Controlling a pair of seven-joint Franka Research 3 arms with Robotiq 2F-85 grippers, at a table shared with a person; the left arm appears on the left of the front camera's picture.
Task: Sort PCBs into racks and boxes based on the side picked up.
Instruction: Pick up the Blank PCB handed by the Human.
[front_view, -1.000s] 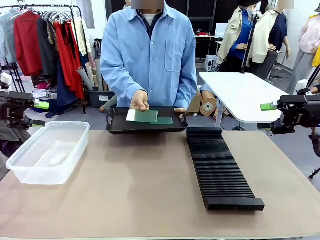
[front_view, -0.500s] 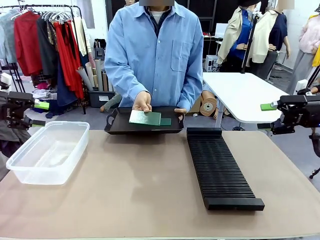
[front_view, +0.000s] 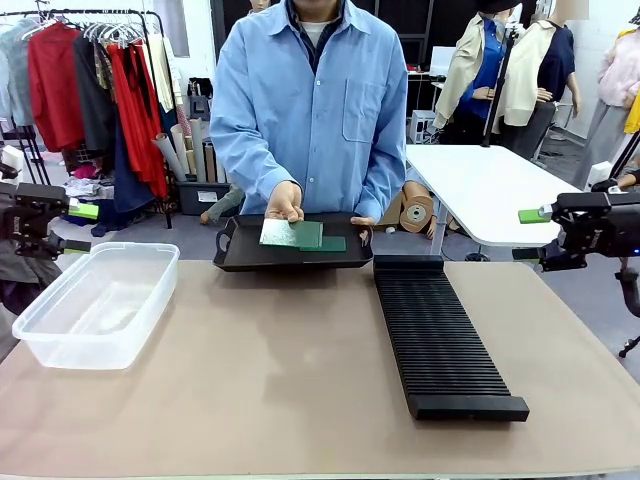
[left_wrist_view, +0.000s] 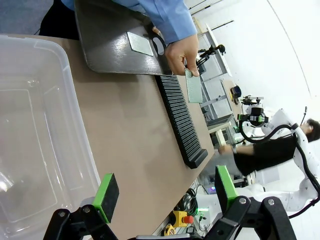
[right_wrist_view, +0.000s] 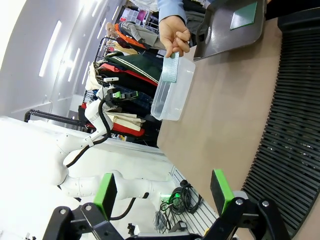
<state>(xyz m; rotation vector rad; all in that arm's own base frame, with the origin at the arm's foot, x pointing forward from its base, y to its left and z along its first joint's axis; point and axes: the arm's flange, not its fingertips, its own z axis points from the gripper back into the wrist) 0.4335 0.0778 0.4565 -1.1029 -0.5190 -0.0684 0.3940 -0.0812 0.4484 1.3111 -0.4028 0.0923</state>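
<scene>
Two PCBs are in play. One (front_view: 291, 233) is pinched along its top edge by the person's hand (front_view: 285, 201) and held tilted just above the black tray (front_view: 232, 262). The other (front_view: 333, 243) lies flat in that tray, green face up.

In the front view the held board's face shows partly pale and partly green under glare, so I cannot tell which side it presents. A misread there would probably send it to the wrong place: the slotted rack (front_view: 440, 335) instead of the clear box (front_view: 95, 305), or the reverse.

Both grippers hang well apart from the board. The left gripper (left_wrist_view: 165, 192) is at the table's left edge near the box, and the right gripper (right_wrist_view: 163, 191) is off the right edge, past the rack. Each has its jaws spread wide and holds nothing.

The board is thin and the person's fingers cover part of it. A reach that closes too near them could nip a finger, and a shallow bite on the edge could let the board swivel or drop. A tilted board would likely jam across the rack's narrow slots.
</scene>
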